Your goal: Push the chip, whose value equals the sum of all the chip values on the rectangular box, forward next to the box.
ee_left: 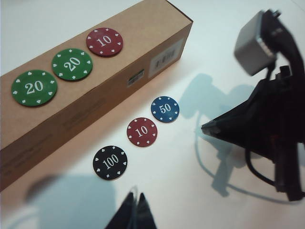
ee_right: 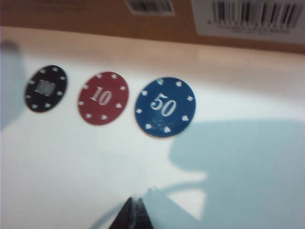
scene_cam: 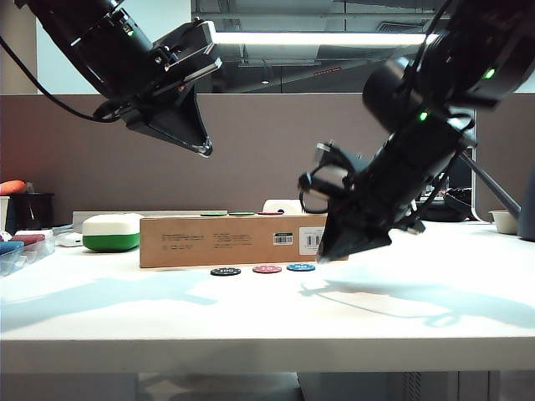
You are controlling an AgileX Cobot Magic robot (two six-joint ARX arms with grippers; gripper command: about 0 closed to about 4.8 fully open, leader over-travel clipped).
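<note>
You see the blue chip [ee_left: 165,109] marked 50 lying flat on the table [scene_cam: 351,322] just in front of the box [scene_cam: 192,242], near its barcode end and not touching it. Beside it, along the box front, lie a red chip [ee_left: 142,132] marked 10 and then a black chip [ee_left: 110,162] marked 100. On top of the box sit two green chips [ee_left: 34,88] marked 20 and one red 10. The right gripper [ee_right: 134,213] hangs low near the box's barcode end, close to the blue chip, its fingers pressed together. The left gripper [ee_left: 134,213] hovers high above the box, fingertips together. Behind the box, the things are partly hidden.
</note>
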